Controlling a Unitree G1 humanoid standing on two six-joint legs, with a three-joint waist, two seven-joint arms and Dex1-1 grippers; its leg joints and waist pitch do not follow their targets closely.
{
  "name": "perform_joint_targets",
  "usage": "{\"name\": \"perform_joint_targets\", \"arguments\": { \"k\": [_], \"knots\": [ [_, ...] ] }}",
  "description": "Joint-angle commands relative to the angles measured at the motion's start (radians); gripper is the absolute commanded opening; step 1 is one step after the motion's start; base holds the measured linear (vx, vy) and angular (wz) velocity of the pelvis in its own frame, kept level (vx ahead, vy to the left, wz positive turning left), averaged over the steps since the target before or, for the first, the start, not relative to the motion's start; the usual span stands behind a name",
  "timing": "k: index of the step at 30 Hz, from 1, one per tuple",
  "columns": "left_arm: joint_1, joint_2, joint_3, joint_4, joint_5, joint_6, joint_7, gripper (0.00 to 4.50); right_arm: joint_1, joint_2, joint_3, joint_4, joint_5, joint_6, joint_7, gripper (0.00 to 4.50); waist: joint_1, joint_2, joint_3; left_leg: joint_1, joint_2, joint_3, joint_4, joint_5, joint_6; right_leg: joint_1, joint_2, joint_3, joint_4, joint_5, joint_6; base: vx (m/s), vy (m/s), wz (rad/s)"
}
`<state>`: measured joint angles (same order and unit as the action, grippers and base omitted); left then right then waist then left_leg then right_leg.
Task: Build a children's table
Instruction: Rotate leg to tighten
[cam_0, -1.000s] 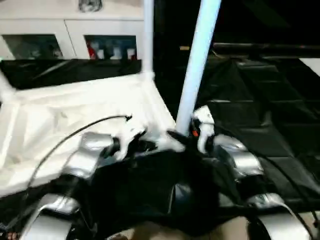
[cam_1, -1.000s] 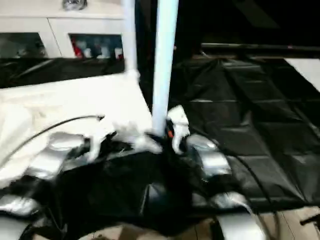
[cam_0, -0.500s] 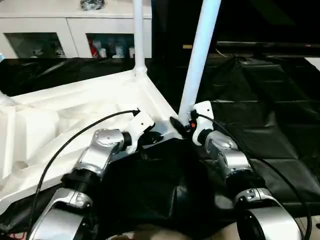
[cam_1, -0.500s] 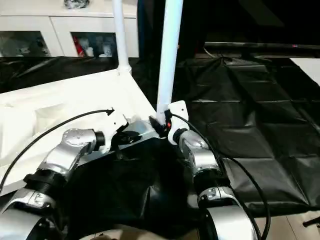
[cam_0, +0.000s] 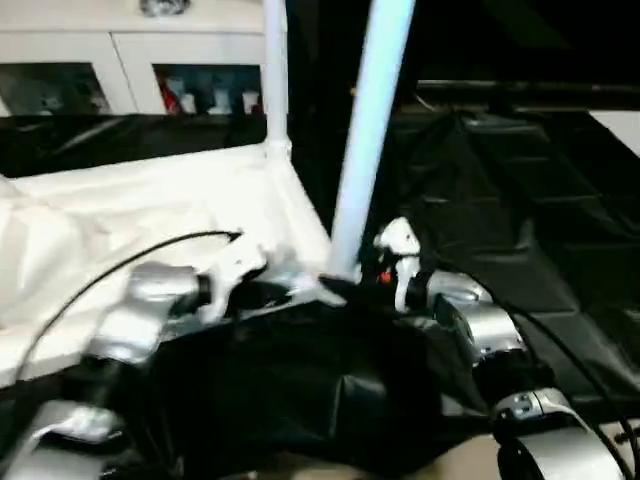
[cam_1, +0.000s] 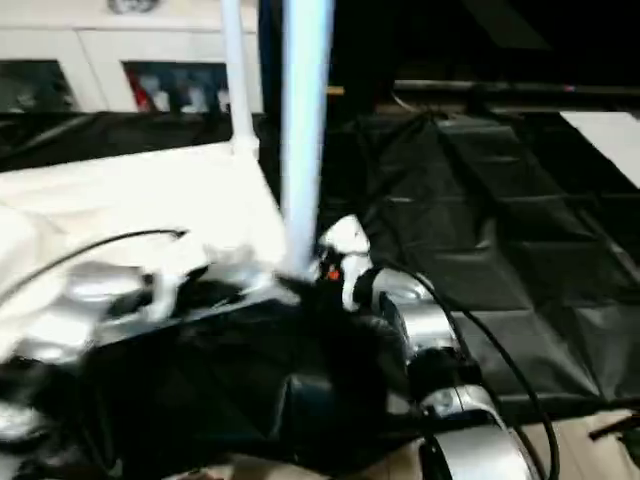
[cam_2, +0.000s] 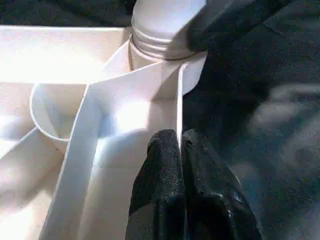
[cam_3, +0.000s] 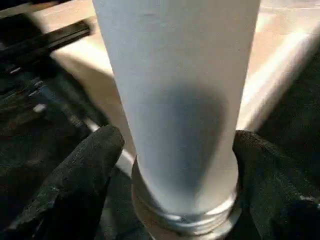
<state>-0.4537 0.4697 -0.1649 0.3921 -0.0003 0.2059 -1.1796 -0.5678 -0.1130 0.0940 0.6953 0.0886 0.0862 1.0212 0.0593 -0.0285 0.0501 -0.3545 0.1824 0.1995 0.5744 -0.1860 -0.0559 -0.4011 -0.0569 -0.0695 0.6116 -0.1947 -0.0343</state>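
Fingers of the right gripper (cam_3: 175, 165) now stand apart around the leg (cam_3: 180, 100) — left gripper (cam_2: 181, 150) stays clamped on the tabletop (cam_2: 125, 115) rim.

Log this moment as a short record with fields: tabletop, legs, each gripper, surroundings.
tabletop: white tabletop lying underside up on black sheeting
near leg: white tube standing in the near corner socket
far leg: second tube upright at the far corner
left gripper: shut on the tabletop's rim
right gripper: fingers either side of the near leg's base
background: white glass-door cabinet
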Motion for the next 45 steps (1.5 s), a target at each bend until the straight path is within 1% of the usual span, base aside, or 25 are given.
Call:
{"name": "perform_joint_targets", "arguments": {
  "k": [1, 3, 5, 6, 7, 8, 9, 10, 11, 13, 14, 18, 25, 28, 30, 32, 33, 35, 36, 37, 38, 40, 41, 42, 45],
  "knots": [
    [0.006, 0.003, -0.013, -0.033, 0.005, 0.041, 0.006, 0.0, 0.013, 0.049, 0.111, -0.037, 0.02, 0.012, 0.124, 3.7, 0.011, 0.004, -0.054, 0.005, 0.064, -0.027, -0.062, -0.174, 0.056, 0.046, -0.099, 0.059, -0.075, -0.224, -0.203, 0.0, 0.0, 0.0],
    [0.018, 0.028, -0.011, -0.053, 0.003, 0.057, -0.007, 0.0, 0.016, 0.046, 0.12, -0.044, 0.02, 0.016, 0.144, 3.7, 0.013, -0.001, -0.052, 0.008, 0.064, -0.028, -0.064, -0.186, 0.044, 0.043, -0.098, 0.059, -0.075, -0.246, -0.2, 0.0, 0.0, 0.0],
    [0.028, 0.046, -0.008, -0.065, 0.003, 0.064, -0.013, 0.0, 0.018, 0.044, 0.127, -0.047, 0.02, 0.018, 0.158, 3.7, 0.013, 0.0, -0.052, 0.009, 0.066, -0.03, -0.067, -0.191, 0.036, 0.044, -0.1, 0.061, -0.074, -0.25, -0.199, 0.0, 0.0, 0.0],
    [0.04, 0.063, -0.003, -0.082, -0.001, 0.069, -0.02, 0.0, 0.019, 0.046, 0.133, -0.048, 0.017, 0.018, 0.17, 3.7, 0.012, -0.007, -0.052, 0.01, 0.066, -0.029, -0.067, -0.188, 0.032, 0.043, -0.099, 0.061, -0.074, -0.236, -0.201, 0.0, 0.0, 0.0],
    [0.04, 0.063, -0.003, -0.082, -0.001, 0.069, -0.02, 0.0, 0.019, 0.046, 0.133, -0.048, 0.017, 0.018, 0.17, 3.7, 0.012, -0.005, -0.053, 0.008, 0.066, -0.031, -0.067, -0.176, 0.03, 0.046, -0.101, 0.062, -0.069, -0.207, -0.209, 0.0, 0.0, 0.0],
    [0.056, 0.076, 0.0, -0.109, -0.013, 0.084, -0.035, 0.0, 0.018, 0.05, 0.138, -0.045, 0.016, 0.021, 0.18, 3.7, 0.011, -0.009, -0.053, 0.008, 0.065, -0.029, -0.067, -0.173, 0.032, 0.045, -0.099, 0.062, -0.07, -0.199, -0.21, 0.0, 0.0, 0.0],
    [0.088, 0.1, -0.008, -0.169, -0.037, 0.119, -0.065, 0.0, 0.016, 0.056, 0.143, -0.046, 0.02, 0.041, 0.203, 3.5, 0.01, -0.012, -0.053, 0.006, 0.064, -0.03, -0.067, -0.168, 0.033, 0.048, -0.1, 0.061, -0.067, -0.183, -0.216, 0.0, 0.0, 0.0],
    [0.09, 0.101, -0.008, -0.172, -0.038, 0.121, -0.066, 0.0, 0.016, 0.056, 0.143, -0.047, 0.02, 0.042, 0.204, 3.42, 0.01, -0.01, -0.055, 0.004, 0.066, -0.031, -0.066, -0.158, 0.036, 0.052, -0.102, 0.061, -0.062, -0.162, -0.224, 0.0, 0.0, 0.0],
    [0.098, 0.107, -0.012, -0.188, -0.043, 0.131, -0.073, 0.0, 0.016, 0.056, 0.146, -0.049, 0.022, 0.05, 0.212, 3.42, 0.008, -0.009, -0.053, 0.004, 0.066, -0.029, -0.066, -0.155, 0.039, 0.049, -0.1, 0.061, -0.063, -0.157, -0.226, 0.0, 0.0, 0.0],
    [0.105, 0.11, -0.014, -0.202, -0.044, 0.143, -0.07, 0.0, 0.017, 0.055, 0.153, -0.055, 0.028, 0.064, 0.228, 3.35, 0.012, -0.01, -0.052, 0.011, 0.066, -0.026, -0.064, -0.16, 0.04, 0.045, -0.097, 0.061, -0.065, -0.157, -0.231, 0.0, 0.0, 0.0],
    [0.105, 0.108, -0.015, -0.202, -0.044, 0.146, -0.069, 0.0, 0.016, 0.054, 0.154, -0.055, 0.03, 0.066, 0.231, 3.08, 0.014, -0.009, -0.051, 0.01, 0.066, -0.026, -0.065, -0.164, 0.039, 0.046, -0.097, 0.061, -0.065, -0.164, -0.229, 0.0, 0.0, 0.0],
    [0.1, 0.092, -0.02, -0.2, -0.048, 0.151, -0.054, 0.0, 0.017, 0.058, 0.151, -0.056, 0.031, 0.074, 0.229, 2.82, 0.016, -0.01, -0.05, 0.012, 0.064, -0.028, -0.067, -0.182, 0.02, 0.046, -0.1, 0.063, -0.07, -0.205, -0.213, 0.0, 0.0, 0.0],
    [0.069, 0.034, -0.005, -0.175, -0.054, 0.155, 0.03, 0.0, 0.006, 0.107, 0.114, 0.007, 0.001, 0.054, 0.072, 2.64, 0.015, -0.009, -0.051, 0.013, 0.062, -0.03, -0.067, -0.192, 0.011, 0.047, -0.1, 0.065, -0.072, -0.217, -0.206, 0.0, 0.0, 0.0],
    [0.001, -0.051, 0.006, -0.101, -0.007, 0.154, 0.198, 0.0, -0.041, 0.184, 0.05, 0.131, -0.036, 0.014, -0.233, 2.62, 0.007, -0.007, -0.047, 0.02, 0.058, -0.035, -0.07, -0.237, -0.025, 0.039, -0.102, 0.065, -0.085, -0.329, -0.183, 0.0, 0.0, 0.0],
    [-0.029, -0.09, 0.008, -0.066, 0.019, 0.155, 0.275, 0.0, -0.066, 0.215, 0.018, 0.18, -0.04, 0.006, -0.36, 2.61, 0.004, -0.008, -0.048, 0.025, 0.057, -0.036, -0.068, -0.249, -0.04, 0.036, -0.103, 0.066, -0.088, -0.36, -0.174, 0.0, 0.0, 0.0],
    [-0.056, -0.134, 0.01, -0.036, 0.043, 0.166, 0.354, 0.0, -0.091, 0.236, 0.002, 0.217, -0.044, -0.007, -0.436, 2.61, 0.006, -0.009, -0.049, 0.021, 0.058, -0.036, -0.068, -0.251, -0.036, 0.038, -0.103, 0.065, -0.09, -0.366, -0.159, 0.0, 0.0, 0.0],
    [-0.068, -0.156, 0.012, -0.025, 0.051, 0.174, 0.388, 0.0, -0.1, 0.241, 0.004, 0.226, -0.046, -0.017, -0.441, 2.61, 0.007, -0.013, -0.052, 0.018, 0.057, -0.035, -0.066, -0.236, -0.026, 0.041, -0.103, 0.066, -0.086, -0.336, -0.159, 0.0, 0.0, 0.0],
    [-0.078, -0.177, 0.01, -0.016, 0.055, 0.179, 0.414, 0.0, -0.106, 0.244, 0.009, 0.232, -0.047, -0.032, -0.422, 2.61, 0.009, -0.011, -0.053, 0.015, 0.057, -0.032, -0.065, -0.206, -0.01, 0.042, -0.1, 0.066, -0.082, -0.277, -0.167, 0.0, 0.0, 0.0],
    [-0.08, -0.181, 0.009, -0.015, 0.056, 0.18, 0.417, 0.0, -0.107, 0.244, 0.011, 0.232, -0.047, -0.036, -0.414, 2.94, 0.012, -0.013, -0.055, 0.012, 0.056, -0.031, -0.064, -0.191, 0.001, 0.045, -0.101, 0.065, -0.078, -0.249, -0.17, 0.0, 0.0, 0.0],
    [-0.08, -0.19, 0.005, -0.014, 0.057, 0.173, 0.415, 0.0, -0.109, 0.247, 0.01, 0.236, -0.047, -0.045, -0.385, 2.94, 0.011, -0.017, -0.054, 0.01, 0.056, -0.031, -0.063, -0.184, 0.007, 0.046, -0.1, 0.065, -0.077, -0.238, -0.172, 0.0, 0.0, 0.0],
    [-0.08, -0.194, 0.002, -0.014, 0.056, 0.166, 0.411, 0.0, -0.111, 0.249, 0.009, 0.24, -0.045, -0.048, -0.365, 3.25, 0.012, -0.016, -0.055, 0.008, 0.056, -0.032, -0.064, -0.175, 0.014, 0.047, -0.101, 0.064, -0.075, -0.225, -0.174, 0.0, 0.0, 0.0],
    [-0.072, -0.191, -0.004, -0.023, 0.049, 0.144, 0.383, 0.0, -0.109, 0.247, 0.004, 0.235, -0.031, -0.044, -0.316, 3.17, 0.008, -0.017, -0.054, 0.005, 0.056, -0.033, -0.064, -0.191, 0.023, 0.05, -0.101, 0.062, -0.076, -0.237, -0.17, 0.0, 0.0, 0.0],
    [-0.064, -0.185, -0.007, -0.028, 0.047, 0.131, 0.364, 0.0, -0.114, 0.244, 0.007, 0.241, -0.033, -0.054, -0.3, 3.27, 0.006, -0.017, -0.053, 0.006, 0.057, -0.034, -0.065, -0.195, 0.023, 0.049, -0.101, 0.063, -0.077, -0.245, -0.17, 0.0, 0.0, 0.0],
    [-0.059, -0.177, -0.008, -0.03, 0.045, 0.118, 0.35, 0.0, -0.113, 0.239, 0.016, 0.237, -0.037, -0.061, -0.286, 3.62, 0.004, -0.016, -0.053, 0.009, 0.057, -0.034, -0.065, -0.205, 0.021, 0.046, -0.101, 0.063, -0.081, -0.265, -0.17, 0.0, 0.0, 0.0],
    [-0.04, -0.151, -0.012, -0.04, 0.034, 0.101, 0.303, 0.0, -0.108, 0.22, 0.035, 0.222, -0.032, -0.071, -0.227, 3.73, 0.004, -0.016, -0.056, 0.008, 0.057, -0.033, -0.063, -0.199, 0.024, 0.048, -0.101, 0.064, -0.078, -0.253, -0.174, 0.0, 0.0, 0.0]
  ]
}}
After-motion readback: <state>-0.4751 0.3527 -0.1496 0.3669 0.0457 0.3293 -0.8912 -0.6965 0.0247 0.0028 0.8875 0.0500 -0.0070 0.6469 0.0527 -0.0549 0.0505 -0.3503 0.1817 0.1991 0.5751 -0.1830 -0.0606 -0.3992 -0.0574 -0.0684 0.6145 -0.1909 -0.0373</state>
